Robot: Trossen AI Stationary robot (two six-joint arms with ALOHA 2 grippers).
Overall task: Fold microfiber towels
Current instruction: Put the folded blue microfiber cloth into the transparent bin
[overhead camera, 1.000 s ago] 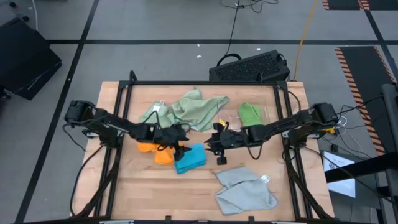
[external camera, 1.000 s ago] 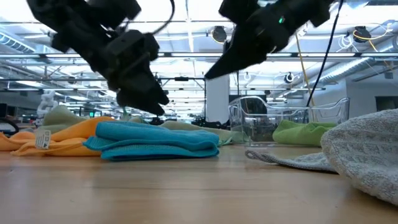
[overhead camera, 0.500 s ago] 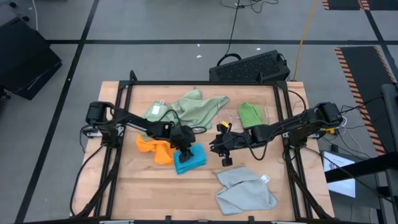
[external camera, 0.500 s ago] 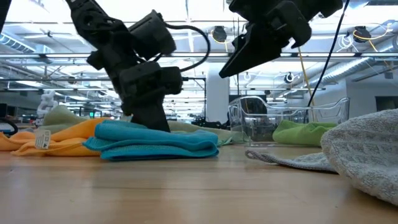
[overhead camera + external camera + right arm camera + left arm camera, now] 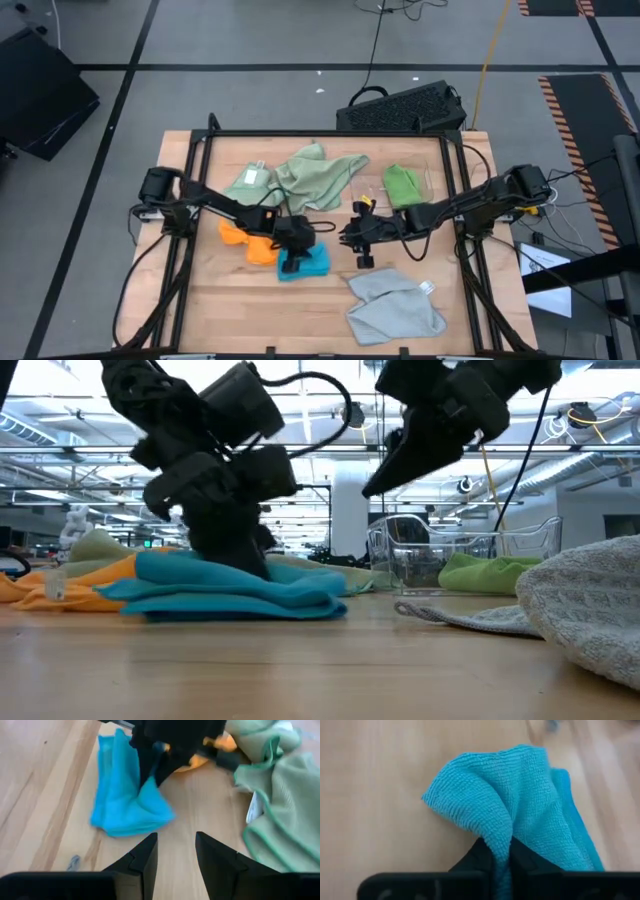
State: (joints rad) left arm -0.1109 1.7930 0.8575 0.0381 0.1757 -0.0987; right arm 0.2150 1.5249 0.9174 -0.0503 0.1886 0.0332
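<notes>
Left gripper [image 5: 291, 250] is clenched on a pinched-up ridge of the blue towel [image 5: 303, 262]; in the left wrist view the cloth [image 5: 520, 805] rises straight out from between the two fingers and fans away ahead of them, so the towel lies directly forward of the jaws, one fold caught, the rest slack on the table [image 5: 230, 300]; the blue towel sits mid-table, just beside the orange towel [image 5: 245, 243] on the left arm's side; its long axis in the high view looks to run roughly across the table, toward the right arm, though it is bunched and hard to call; the free corner points away from the left jaws.

Right gripper [image 5: 357, 240] hovers near, above the wood, jaws part-way apart and holding nothing; from its own wrist view the blue towel [image 5: 125, 795] lies ahead of its fingers [image 5: 142, 857], apart from them, with the left gripper [image 5: 170, 745] standing on the far edge; left arm is clearly the nearer, already on the cloth.

Judgement: the coming move turns on this pinch; lifting or dragging it away from the bulk should spread the towel; the right jaws would need to reach forward to the loose edge facing them.

Other towels well apart: pale green towels [image 5: 310, 175] beyond, grey towel [image 5: 395, 305] on the near side.
</notes>
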